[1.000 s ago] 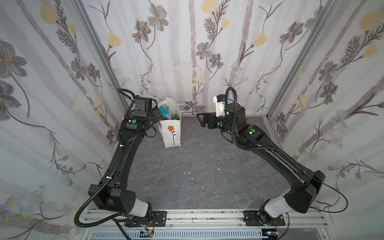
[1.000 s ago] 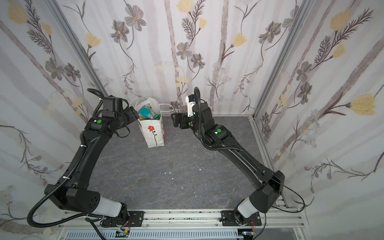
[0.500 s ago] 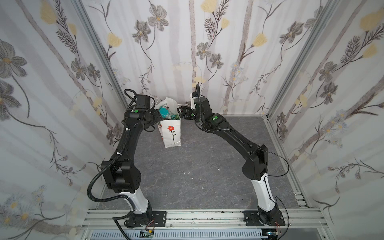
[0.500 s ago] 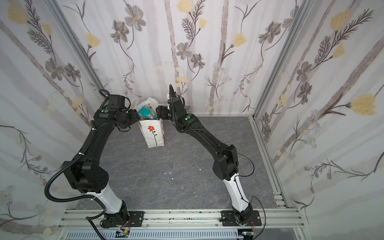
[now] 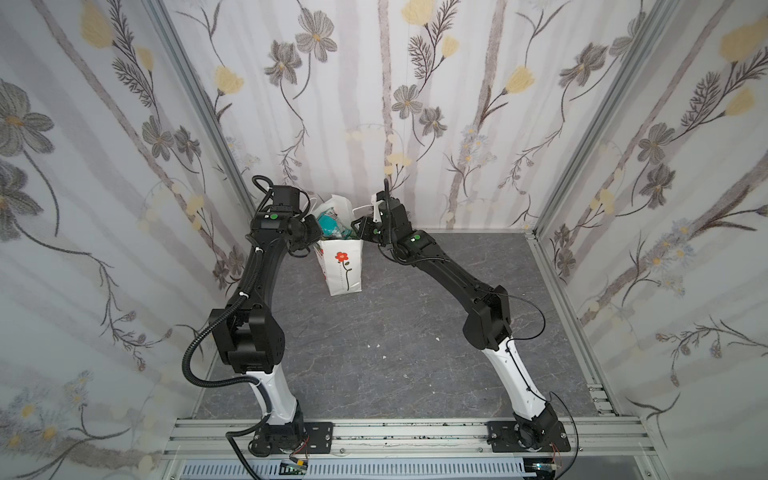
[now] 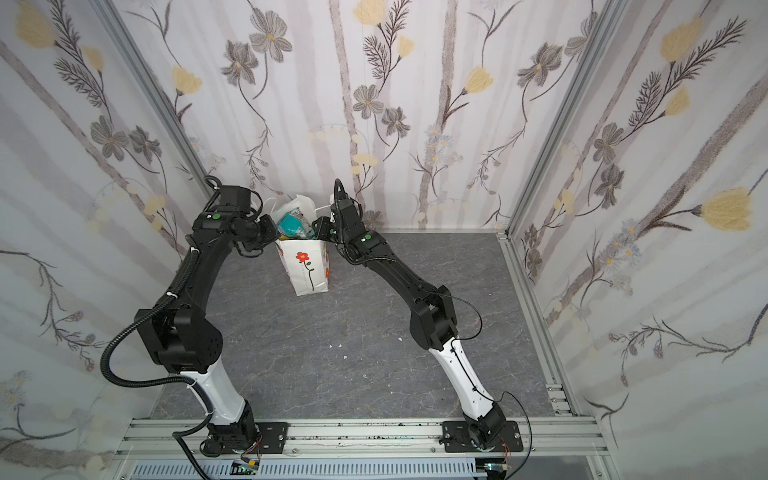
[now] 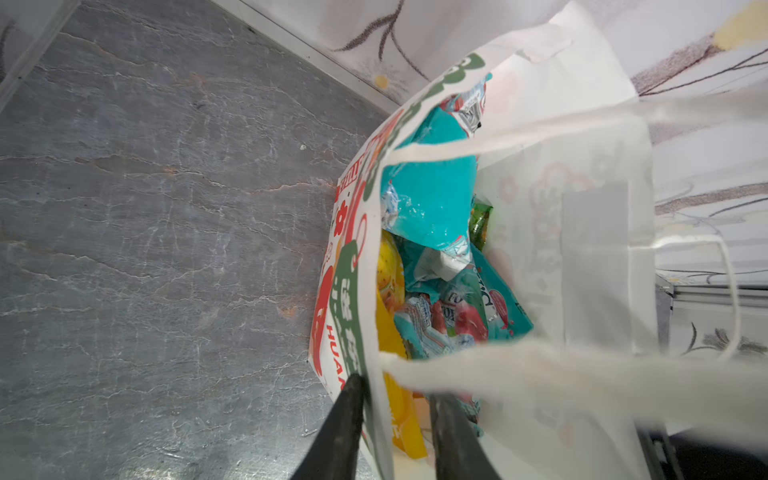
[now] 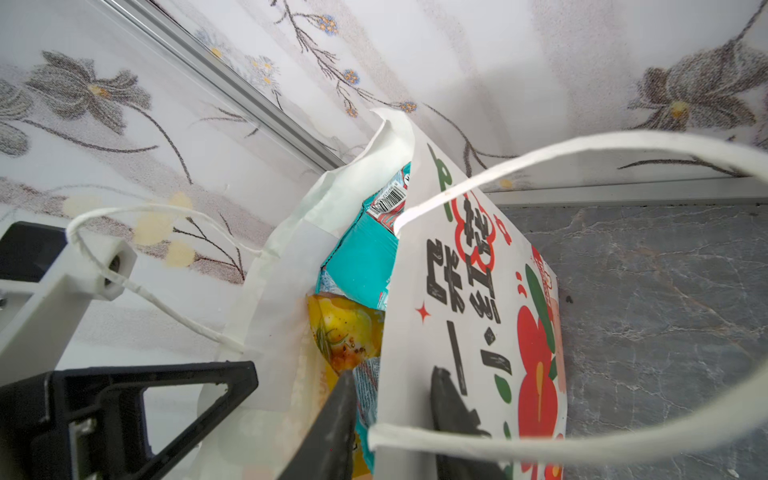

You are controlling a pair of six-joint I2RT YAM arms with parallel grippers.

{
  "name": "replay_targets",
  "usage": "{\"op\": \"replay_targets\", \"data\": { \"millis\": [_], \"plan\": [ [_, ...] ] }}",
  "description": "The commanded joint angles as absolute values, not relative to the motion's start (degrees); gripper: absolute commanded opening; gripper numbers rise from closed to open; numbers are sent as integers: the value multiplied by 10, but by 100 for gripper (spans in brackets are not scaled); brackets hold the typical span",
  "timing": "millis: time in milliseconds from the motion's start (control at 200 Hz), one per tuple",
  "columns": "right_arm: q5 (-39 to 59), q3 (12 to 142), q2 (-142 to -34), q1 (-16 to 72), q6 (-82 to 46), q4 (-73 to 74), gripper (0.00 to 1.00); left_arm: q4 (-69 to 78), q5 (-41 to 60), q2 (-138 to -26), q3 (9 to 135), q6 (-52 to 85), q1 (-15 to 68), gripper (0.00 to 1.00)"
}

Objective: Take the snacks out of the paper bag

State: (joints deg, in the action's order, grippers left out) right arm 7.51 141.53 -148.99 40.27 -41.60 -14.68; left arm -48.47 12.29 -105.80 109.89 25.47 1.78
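The white paper bag [image 5: 340, 266] [image 6: 307, 270] with a red flower stands upright at the back of the grey floor. Snacks fill its mouth: a teal packet [image 7: 428, 199] [image 8: 361, 257] on top, a yellow one [image 7: 388, 266] [image 8: 345, 328], a teal FOX'S one [image 7: 469, 307]. My left gripper [image 5: 313, 232] [image 7: 397, 386] straddles the bag's left rim, one finger outside, one inside. The wall lies against the outer finger, and a gap shows to the inner one. My right gripper [image 5: 358, 226] [image 8: 392, 374] straddles the right rim the same way, its jaws narrow.
White cord handles [image 7: 540, 374] [image 8: 582, 153] loop across both wrist views. Flowered walls [image 5: 374, 104] close in on three sides, and the bag stands close to the back one. Small white crumbs [image 5: 376, 345] lie on the floor [image 5: 395, 332]. A metal rail [image 5: 374, 432] carries both arm bases.
My right arm has swung in to the bag's mouth from a little to its right; the left one was already there. Both pairs of jaws have narrowed round the rim.
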Motion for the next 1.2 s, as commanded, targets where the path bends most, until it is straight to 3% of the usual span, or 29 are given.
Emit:
{"op": "replay_targets", "data": {
  "millis": [0, 215, 445, 844, 1194],
  "plan": [
    [72, 1418, -1492, 400, -425, -152, 21, -521, 157, -1074, 1124, 242, 18, 16],
    [73, 1417, -1487, 401, -420, -178, 0, -546, 183, -1080, 1140, 238, 22, 0],
    [54, 1350, -1421, 403, -396, -189, 0, -557, 216, -1066, 1126, 242, 41, 0],
    [28, 988, -1166, 405, -376, -92, 0, -456, 233, -922, 947, 321, 113, 0],
    [-10, 690, -909, 445, -390, -43, 0, -397, 194, -789, 786, 396, 247, 0]
  ]
}}
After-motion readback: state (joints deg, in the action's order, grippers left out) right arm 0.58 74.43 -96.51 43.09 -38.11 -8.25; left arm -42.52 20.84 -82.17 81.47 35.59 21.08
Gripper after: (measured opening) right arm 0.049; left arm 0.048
